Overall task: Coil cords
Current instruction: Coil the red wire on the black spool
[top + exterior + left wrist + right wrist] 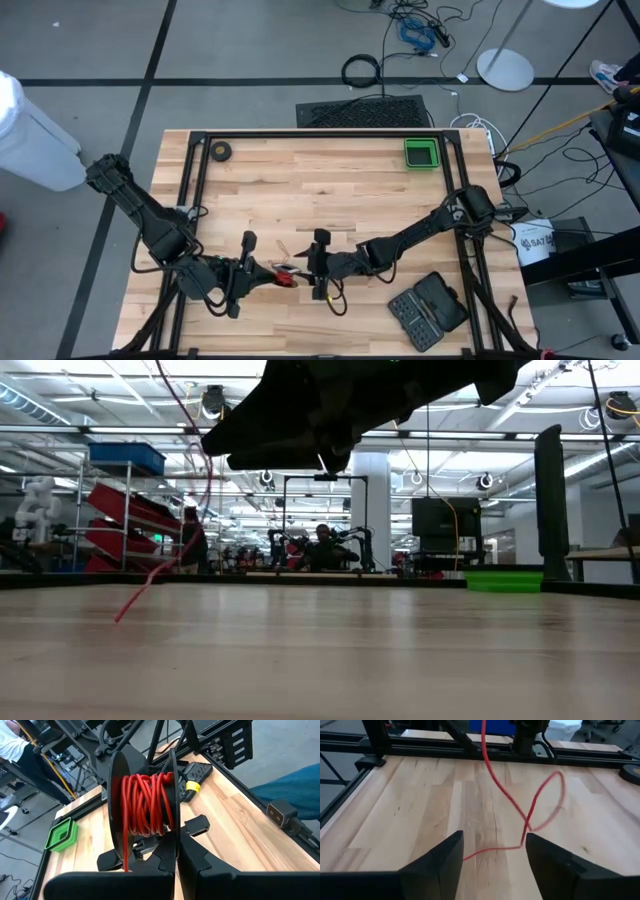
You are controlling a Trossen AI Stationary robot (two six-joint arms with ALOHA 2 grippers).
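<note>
**Red cord wound on spool, loose end over the table**

You have the left gripper [175, 870] clenched on the black spool [145, 810], where the cords [145, 805] sit wound in red turns, near the table's [330, 180] front edge. Your right gripper [492, 855] hangs released just beside it, its fingers spread over a loose red strand [530, 815] looping above the wood.
</note>
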